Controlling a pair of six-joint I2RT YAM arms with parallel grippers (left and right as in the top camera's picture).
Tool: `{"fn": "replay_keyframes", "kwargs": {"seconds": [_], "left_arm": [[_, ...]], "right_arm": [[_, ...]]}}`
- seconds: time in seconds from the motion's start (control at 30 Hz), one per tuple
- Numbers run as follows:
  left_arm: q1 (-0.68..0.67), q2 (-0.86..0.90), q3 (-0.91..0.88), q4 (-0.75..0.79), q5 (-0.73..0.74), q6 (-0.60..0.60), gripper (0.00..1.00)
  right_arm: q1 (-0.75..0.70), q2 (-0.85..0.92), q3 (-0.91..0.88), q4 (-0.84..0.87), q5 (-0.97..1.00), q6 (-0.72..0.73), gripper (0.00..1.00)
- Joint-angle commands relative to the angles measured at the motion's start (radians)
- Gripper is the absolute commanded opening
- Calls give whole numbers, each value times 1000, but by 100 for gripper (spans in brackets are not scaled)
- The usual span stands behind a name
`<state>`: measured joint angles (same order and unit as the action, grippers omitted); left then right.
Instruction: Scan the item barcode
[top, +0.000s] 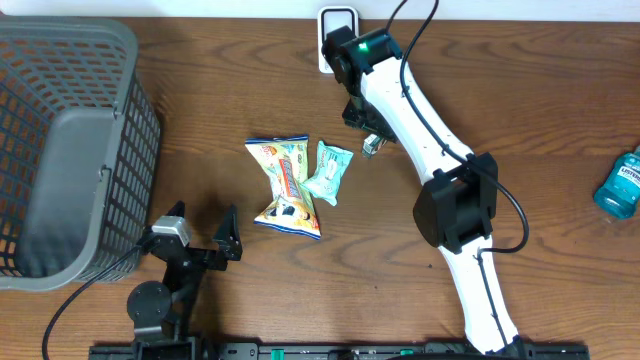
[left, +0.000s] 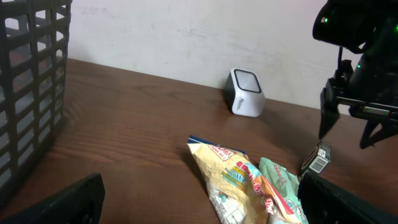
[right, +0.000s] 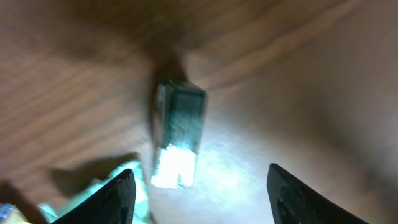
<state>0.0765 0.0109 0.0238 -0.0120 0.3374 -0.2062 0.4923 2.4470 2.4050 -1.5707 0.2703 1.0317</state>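
The item, a small dark box (right: 179, 134) with a white barcode label, lies on the wooden table, loose from any finger. It also shows as the small box (top: 371, 146) in the overhead view and the small box (left: 318, 158) in the left wrist view. My right gripper (right: 202, 199) hangs just above it, open, with nothing between its fingers. The white scanner (top: 338, 30) stands at the table's back edge, behind the right gripper (top: 362, 125). The left gripper (top: 200, 232) rests wide open near the front, facing a yellow snack bag (top: 286, 185).
A pale green packet (top: 329, 171) lies against the snack bag, close to the small box. A grey mesh basket (top: 60, 150) fills the left side. A blue bottle (top: 622, 183) lies at the right edge.
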Motion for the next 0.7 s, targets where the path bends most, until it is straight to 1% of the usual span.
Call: {"fn": "replay_keyframes", "kwargs": {"seconds": [0.0, 0.1, 0.17, 0.3, 0.57, 0.67], "left_arm": [[-3, -7, -19, -32, 9, 2, 98], [-3, -7, -19, -32, 9, 2, 98], [-3, -7, -19, -32, 9, 2, 98], [-3, -7, -19, -32, 9, 2, 98], [-3, -7, -19, -32, 9, 2, 98], [-3, -7, -19, -32, 9, 2, 98]], "right_arm": [[-8, 0, -39, 48, 8, 75, 61], [-15, 0, -90, 99, -1, 75, 61], [-16, 1, -114, 116, -11, 78, 59], [-18, 1, -176, 159, -8, 142, 59], [-70, 1, -310, 346, -41, 137, 59], [-91, 1, -335, 408, -58, 86, 58]]}}
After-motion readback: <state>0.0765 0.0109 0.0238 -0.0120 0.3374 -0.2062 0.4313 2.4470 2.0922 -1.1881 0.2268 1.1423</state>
